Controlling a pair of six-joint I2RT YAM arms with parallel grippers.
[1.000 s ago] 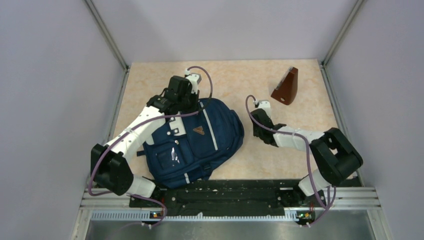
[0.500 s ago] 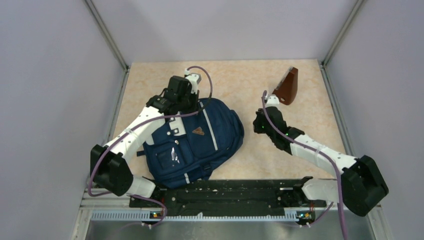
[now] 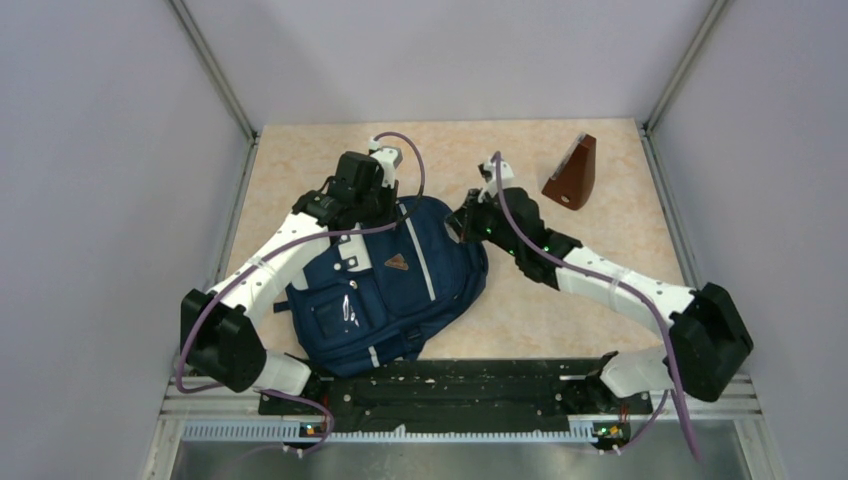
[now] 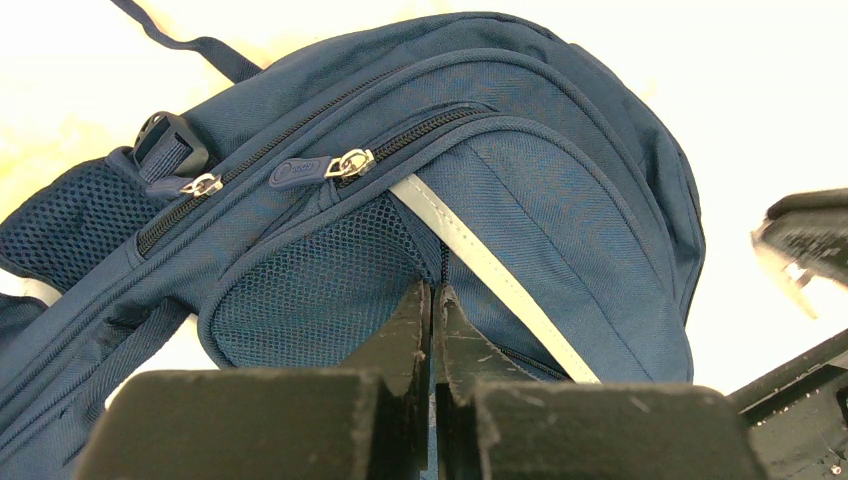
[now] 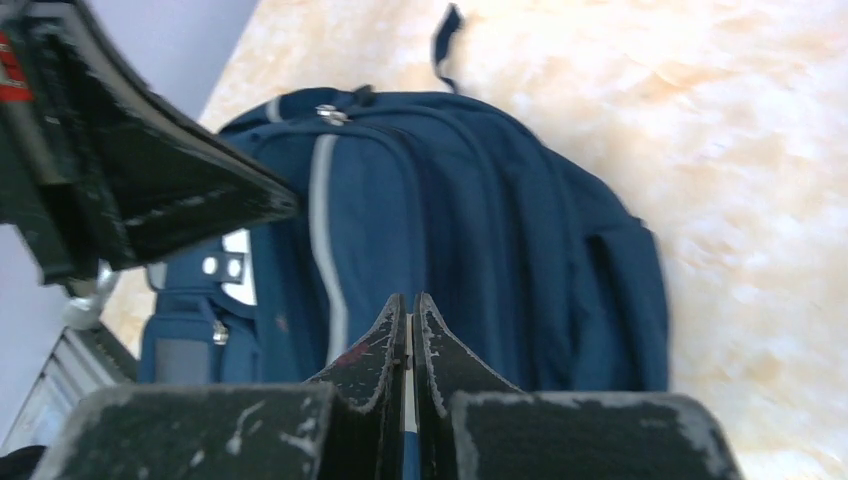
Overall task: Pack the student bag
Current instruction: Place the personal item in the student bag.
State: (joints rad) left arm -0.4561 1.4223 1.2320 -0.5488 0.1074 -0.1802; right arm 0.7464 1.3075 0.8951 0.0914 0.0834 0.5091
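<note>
The student bag [image 3: 390, 285], navy with grey stripes, lies flat on the table's left half, zips closed. My left gripper [image 3: 385, 205] rests on its top left corner. In the left wrist view it [image 4: 433, 290] is shut, tips against the fabric beside the mesh pocket [image 4: 310, 295], below two silver zip pulls [image 4: 352, 163]. My right gripper [image 3: 462, 225] hovers at the bag's top right edge. The right wrist view shows it [image 5: 410, 300] shut, pointing at the student bag [image 5: 450, 230]; a thin white and blue sliver shows in the slit, and I cannot tell what it is.
A brown wedge-shaped object [image 3: 572, 175] stands upright at the back right of the table. Grey walls close in the table on three sides. The black rail [image 3: 450, 385] with both arm bases runs along the near edge.
The right arm swung out from the table beside the bag toward the brown wedge, then left to the bag's top right edge. The left arm and the bag stayed still.
</note>
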